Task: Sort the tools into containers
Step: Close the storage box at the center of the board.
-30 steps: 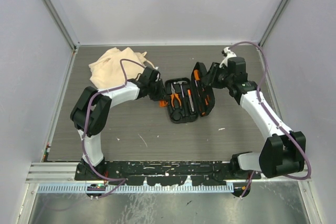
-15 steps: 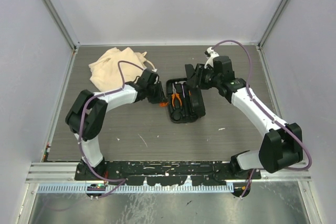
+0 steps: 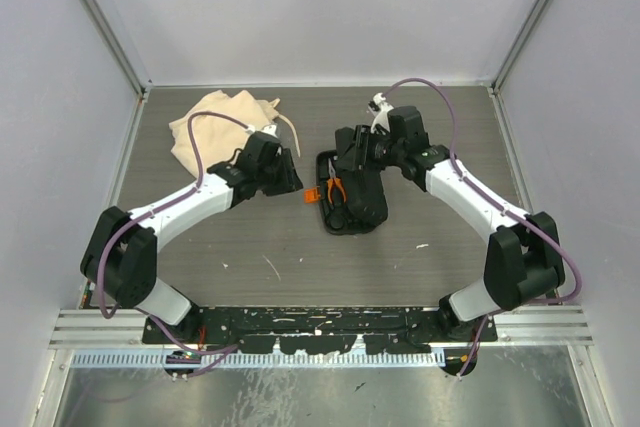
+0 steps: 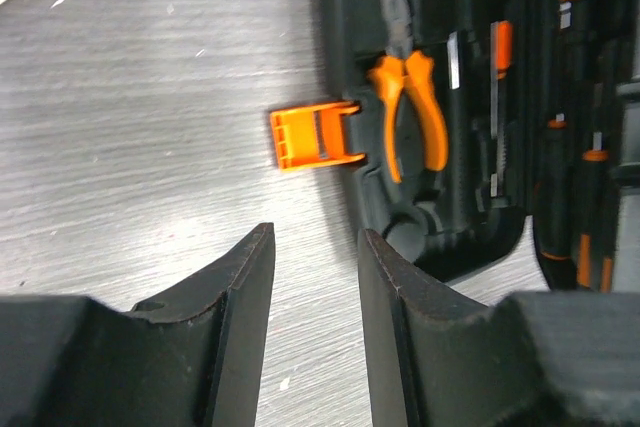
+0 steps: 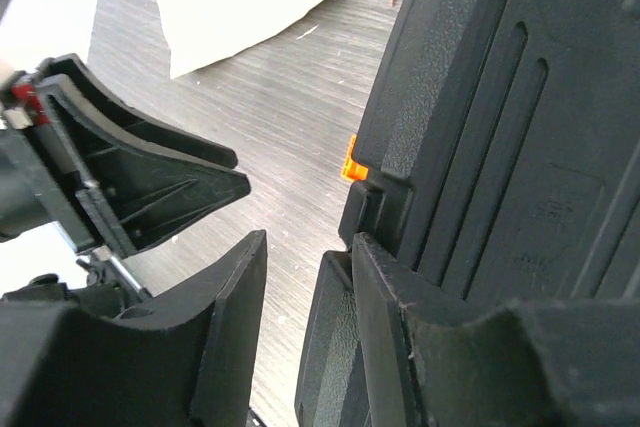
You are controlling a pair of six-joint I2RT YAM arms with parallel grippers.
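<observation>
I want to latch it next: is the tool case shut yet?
Not shut. The case lid is tilted up, the pliers inside show, and the orange latch sticks out unfastened.

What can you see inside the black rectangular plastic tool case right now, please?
Orange-handled pliers lie in the case, with orange-and-black screwdriver handles beside them. The half-closed lid covers the rest.

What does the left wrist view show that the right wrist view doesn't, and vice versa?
Only the left wrist: the tool case interior, with orange-handled pliers and screwdrivers seated inside. Only the right wrist: the ribbed outer face of the lid and the left end effector seen from outside. Both: the case's orange latch and the grey table.
</observation>
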